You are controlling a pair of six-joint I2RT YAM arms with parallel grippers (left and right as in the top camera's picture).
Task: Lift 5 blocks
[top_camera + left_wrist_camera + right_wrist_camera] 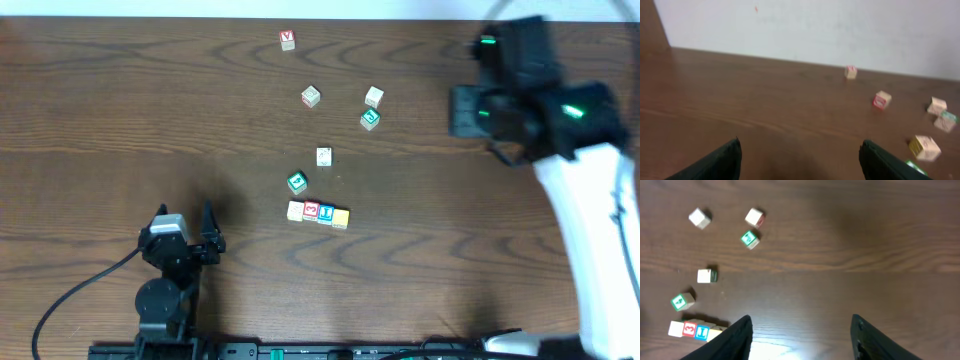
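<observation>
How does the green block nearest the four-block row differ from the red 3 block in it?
The green block stands alone, turned askew; the red 3 block sits in line, flanked by a cream block and a blue block. Green top face versus red. Both are like-sized cubes flat on the table.

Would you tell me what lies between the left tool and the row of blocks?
Overhead view: only bare table between left tool and row of blocks.
</observation>
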